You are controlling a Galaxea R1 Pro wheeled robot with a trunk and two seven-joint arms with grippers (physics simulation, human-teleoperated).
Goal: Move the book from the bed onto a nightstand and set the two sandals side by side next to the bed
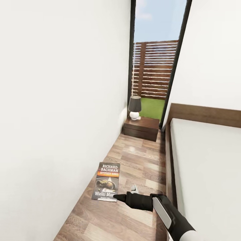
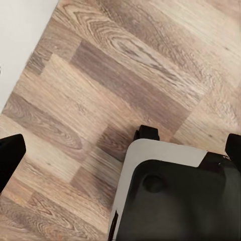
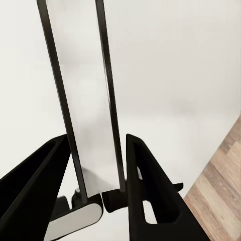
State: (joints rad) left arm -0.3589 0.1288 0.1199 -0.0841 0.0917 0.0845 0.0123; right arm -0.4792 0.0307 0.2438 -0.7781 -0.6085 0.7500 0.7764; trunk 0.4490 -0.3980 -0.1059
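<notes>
The book (image 1: pixel 107 181), a dark grey paperback lettered "RICHARD BACHMAN", hangs above the wood floor in the narrow aisle between the left wall and the bed (image 1: pixel 207 160). My right gripper (image 1: pixel 117 196) is shut on its lower edge. In the right wrist view the book (image 3: pixel 85 100) stands edge-on between the black fingers (image 3: pixel 145 181) of the right gripper (image 3: pixel 98 143). The nightstand (image 1: pixel 141 129) stands at the aisle's far end beside the headboard. My left gripper (image 2: pixel 120 150) hangs open over the floor. The sandals are out of view.
A dark-shaded lamp (image 1: pixel 134 107) stands on the nightstand's left part. Behind it is a tall dark-framed window (image 1: pixel 155 60). The white wall (image 1: pixel 60 117) runs close on the left. My own grey and black base (image 2: pixel 175 201) is under the left gripper.
</notes>
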